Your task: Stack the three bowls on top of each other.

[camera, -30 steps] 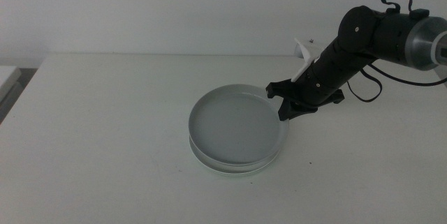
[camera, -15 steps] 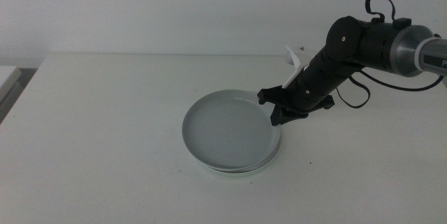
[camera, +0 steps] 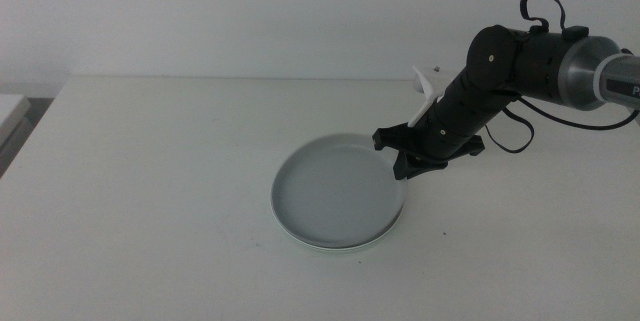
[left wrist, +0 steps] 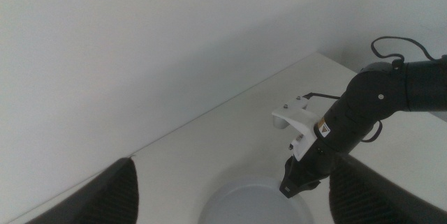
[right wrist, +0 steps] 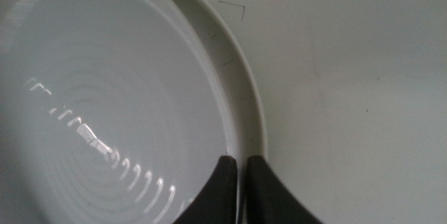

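Observation:
The bowls lie as one stack in the middle of the table. The grey bowl is on top and also shows in the right wrist view and the left wrist view. Under it only a pale rim shows, so I cannot tell the white and mint green bowls apart. My right gripper is at the stack's right edge, its jaws pinched on the grey bowl's rim. My left gripper hangs high above the table, open and empty.
The right arm reaches in from the right over the table's back right part. The table's left edge has a white object beside it. A wall stands behind the table's back edge.
The right gripper pushed the top bowl a little left, then drew it back right and lower. The grey bowl now lies flatter, nested in the stack.

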Controlling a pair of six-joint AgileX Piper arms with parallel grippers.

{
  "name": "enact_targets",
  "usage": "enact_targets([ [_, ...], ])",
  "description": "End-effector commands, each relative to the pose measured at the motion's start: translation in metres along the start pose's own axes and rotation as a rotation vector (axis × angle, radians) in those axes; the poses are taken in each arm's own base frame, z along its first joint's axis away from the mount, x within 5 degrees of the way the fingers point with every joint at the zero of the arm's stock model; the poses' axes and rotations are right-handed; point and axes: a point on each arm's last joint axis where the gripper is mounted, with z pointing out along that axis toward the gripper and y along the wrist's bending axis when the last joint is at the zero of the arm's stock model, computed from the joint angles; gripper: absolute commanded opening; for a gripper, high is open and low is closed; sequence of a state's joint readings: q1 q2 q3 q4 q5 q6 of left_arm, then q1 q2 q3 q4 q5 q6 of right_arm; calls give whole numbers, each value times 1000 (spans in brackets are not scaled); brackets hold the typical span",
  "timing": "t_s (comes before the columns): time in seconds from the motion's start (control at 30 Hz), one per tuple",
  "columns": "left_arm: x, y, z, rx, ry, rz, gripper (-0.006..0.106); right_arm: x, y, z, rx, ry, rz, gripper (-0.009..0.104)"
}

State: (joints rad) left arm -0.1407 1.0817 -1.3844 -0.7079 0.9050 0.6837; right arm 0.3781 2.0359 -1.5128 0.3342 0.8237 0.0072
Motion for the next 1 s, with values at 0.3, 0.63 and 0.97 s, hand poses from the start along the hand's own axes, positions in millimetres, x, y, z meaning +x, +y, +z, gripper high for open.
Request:
enact_targets([
  [0.3, 1, 0, 0, -2, -5, -5, 94, 0, 2, -5, -14, -12, -53, 69],
  [0.63, 1, 0, 0, -2, -5, -5, 94, -13, -25, -125, -26, -313, -86, 93],
  [0.97, 1, 0, 0, -2, -5, -5, 94, 46, -61, -261, 102, -665, -13, 93],
])
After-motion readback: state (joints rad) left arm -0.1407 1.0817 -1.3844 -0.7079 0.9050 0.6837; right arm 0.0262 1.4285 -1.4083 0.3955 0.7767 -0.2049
